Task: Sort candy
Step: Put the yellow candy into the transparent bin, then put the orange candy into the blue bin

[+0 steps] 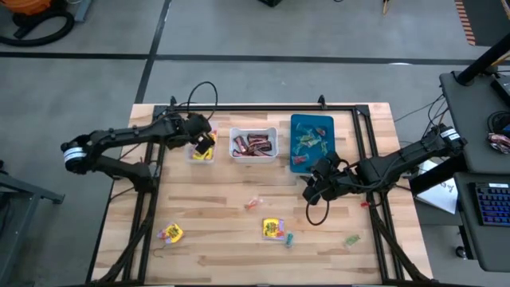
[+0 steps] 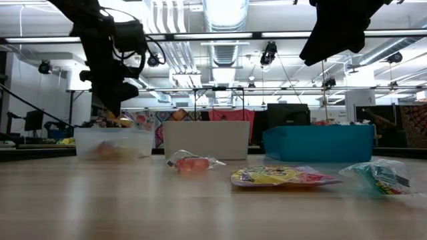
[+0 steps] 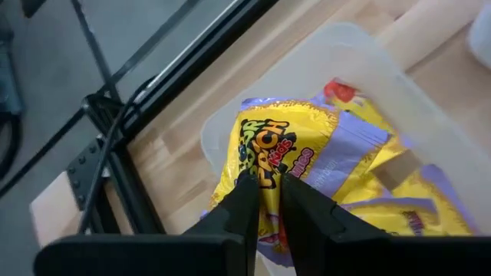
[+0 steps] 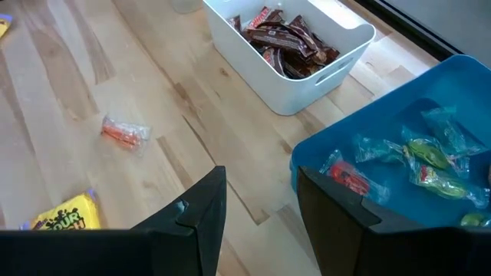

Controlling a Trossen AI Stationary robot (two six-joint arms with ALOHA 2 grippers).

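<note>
Five sweets remain on our surface; left pincer pinches a yellow packet over the clear bin, right pincer gapes empty.

Brown bars in white bin, green and red pieces in blue bin, beyond parted jaws.

What the views leave unclear

From above, the left gripper covers part of the clear bin, so the yellow packets under it are hardly readable there. The small wrapped pieces in the blue bin are too tiny to separate. In the low view the clear bin's contents blur, and the right arm is cut off by the top edge.
</note>
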